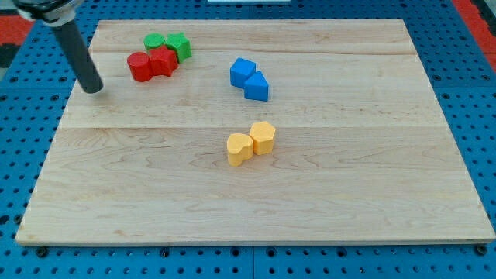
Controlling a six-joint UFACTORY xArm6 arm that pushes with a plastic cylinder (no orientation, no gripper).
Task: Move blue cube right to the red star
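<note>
Standing near the board's top-left corner, my tip [93, 88] touches no block; being a bare rod, it has no pincer to spread or press. Just to its right sit the red cylinder [140, 67] and red star [163, 62], with two green blocks [167, 44] behind them. The blue cube [242, 71] rests toward the top edge's middle, touching a second blue block [256, 87]. Approach seems the step in hand: next, I judge, the tip must round the cluster to the cube's right side and push leftward.

Dark rod slanting down from the view's top-left, my tip [94, 90] low
</note>
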